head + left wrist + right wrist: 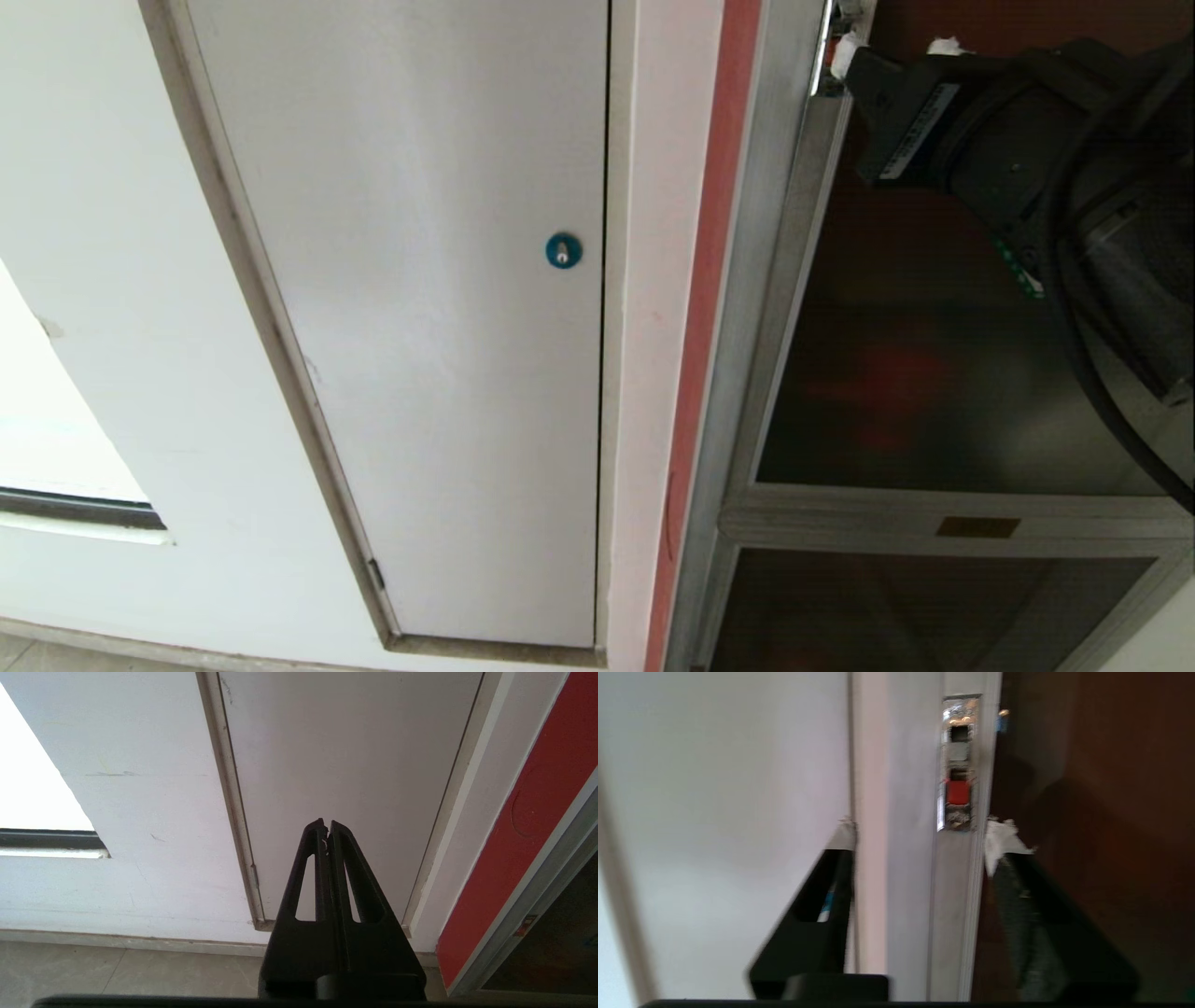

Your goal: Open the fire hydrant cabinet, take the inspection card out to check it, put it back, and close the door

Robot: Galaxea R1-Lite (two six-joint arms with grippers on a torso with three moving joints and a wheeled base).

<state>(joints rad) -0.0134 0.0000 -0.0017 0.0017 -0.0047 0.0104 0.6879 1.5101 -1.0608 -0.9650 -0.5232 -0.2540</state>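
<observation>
Now right gripper [920, 835] astride door [1087, 812] frame

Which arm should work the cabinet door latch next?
Right. The right gripper is open at the door edge beside its latch; the left gripper is shut, facing the white door.

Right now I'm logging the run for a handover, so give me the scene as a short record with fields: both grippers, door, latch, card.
right gripper: open, fingers either side of the door's silver frame edge, just below the latch
left gripper: shut, empty, parked facing the white door
door: dark glass; looks closed or nearly so
latch: red-marked, in the frame, not gripped
inspection card: not in view
cabinet inside: not visible
</observation>
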